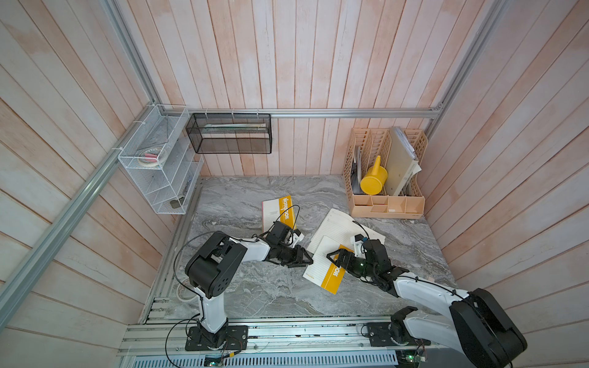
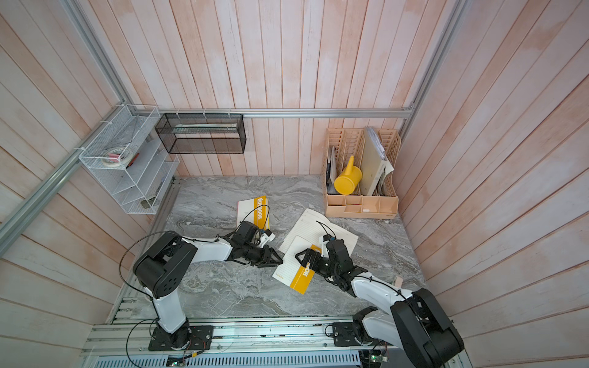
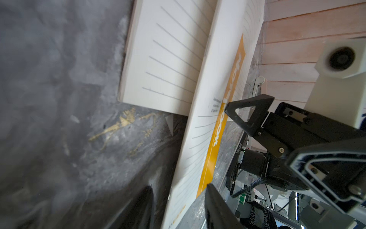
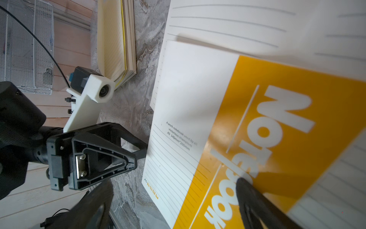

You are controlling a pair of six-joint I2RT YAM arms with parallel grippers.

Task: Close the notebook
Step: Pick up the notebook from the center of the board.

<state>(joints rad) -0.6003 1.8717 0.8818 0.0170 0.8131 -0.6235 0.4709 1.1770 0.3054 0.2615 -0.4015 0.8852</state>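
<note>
- Location: white-and-yellow paper notebook [image 1: 325,270] lies mid-way across the grey marble-patterned counter [image 1: 255,293]. Its lined pages are spread flat and its cover slants over them, not yet shut.
- Left claw [image 1: 308,261]: jaws parted, straddling the cover's free edge; no firm grip evident.
- Right claw [image 1: 333,258]: released, jaws wide, one fingertip [image 4: 249,190] on the yellow band.
- Handling, judged: light, thin, floppy card with a glossy face, likely slippery. Take the cover by its free edge, then press it flat away from the spine.
</note>
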